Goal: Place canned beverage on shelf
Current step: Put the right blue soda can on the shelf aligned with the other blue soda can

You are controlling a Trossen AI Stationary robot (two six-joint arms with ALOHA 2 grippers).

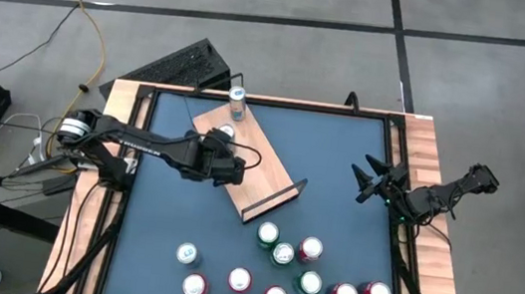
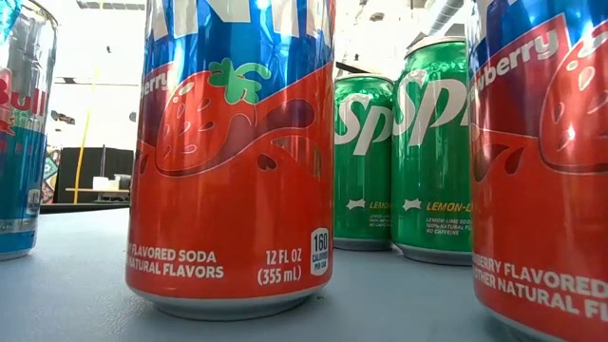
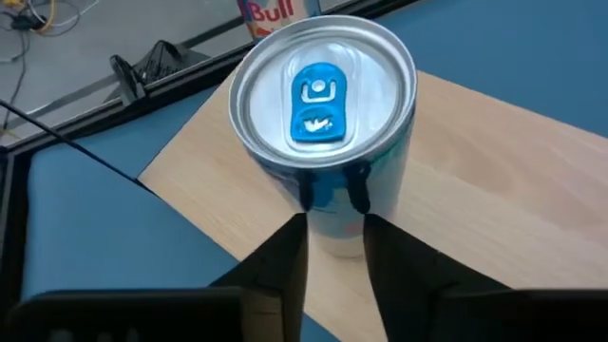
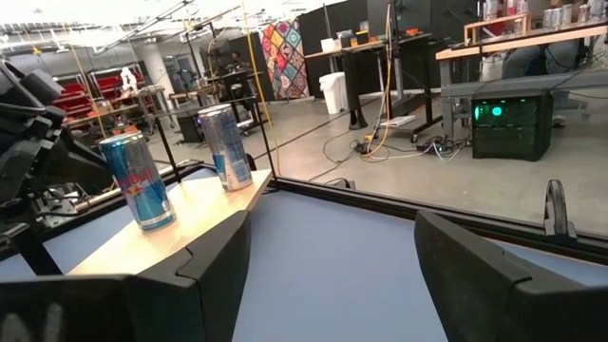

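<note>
- A slim blue-and-silver Red Bull can (image 3: 323, 123) is seen standing upright on the shelf (image 1: 246, 160), directly in front of the left end effector (image 1: 225, 163); in the left wrist view its silver lid with the blue tab fills the middle of the frame.
- The two dark fingers (image 3: 285, 275) of the left end effector are placed at the can's near side — whether they are pressed against it or just apart from it cannot be told.
- The left arm is stretched out from the left edge of the surface (image 1: 340, 167), nearly level, with its wrist over the shelf's middle part.
- A second Red Bull can (image 1: 237, 97) is stood at the far end of the same board, well apart from the first; in the right wrist view both cans are seen upright on the wood.
- The shelf is laid diagonally on the blue surface, with a thin black rail at its nearer end.
- The right end effector (image 1: 371, 180) is held near the right edge of the surface, its fingers spread apart with nothing between them — the arm is bent back toward the right rim.
- A cluster of other cans is gathered at the near edge: green Sprite cans (image 2: 432, 152) and red strawberry soda cans (image 2: 233, 161), all upright.
</note>
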